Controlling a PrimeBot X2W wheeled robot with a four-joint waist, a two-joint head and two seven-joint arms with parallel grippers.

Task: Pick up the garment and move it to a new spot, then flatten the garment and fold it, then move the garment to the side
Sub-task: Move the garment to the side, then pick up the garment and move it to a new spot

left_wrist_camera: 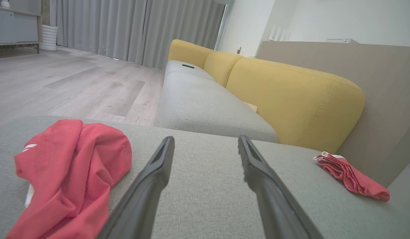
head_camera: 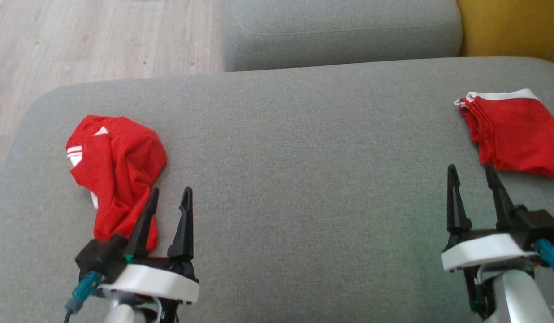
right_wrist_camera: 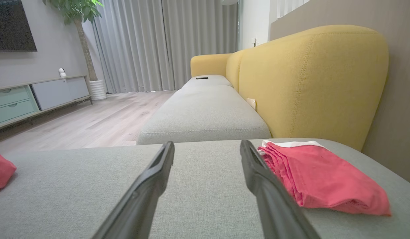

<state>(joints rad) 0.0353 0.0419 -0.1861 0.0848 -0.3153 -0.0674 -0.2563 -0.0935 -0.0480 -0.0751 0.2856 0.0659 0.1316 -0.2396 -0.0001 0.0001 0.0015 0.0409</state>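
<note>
1. While both arms hung low over the grey seat cushion point(head_camera: 304, 179), our left gripper point(head_camera: 171, 192) stood with its two dark fingers spread wide and nothing between them.
2. The crumpled red garment point(head_camera: 118, 166) lay in a heap just to the left of that gripper. Its near end was beside the outer finger, though we could not tell whether cloth and finger touched.
3. White markings showed on the heap's far left side.
4. Our right gripper point(head_camera: 470, 168) was likewise parted wide and held nothing, its tips above bare cushion.
5. A folded red garment point(head_camera: 512, 134) with a white edge lay flat just ahead and to the right of the right gripper — close by its outer finger, not held.
6. The two red pieces sat well apart, with a bare stretch of cushion between our grippers.
7. Beyond the fingertips we saw a second grey seat point(head_camera: 339, 31), a yellow backrest point(right_wrist_camera: 311, 83) and pale wood floor point(head_camera: 80, 40).
</note>
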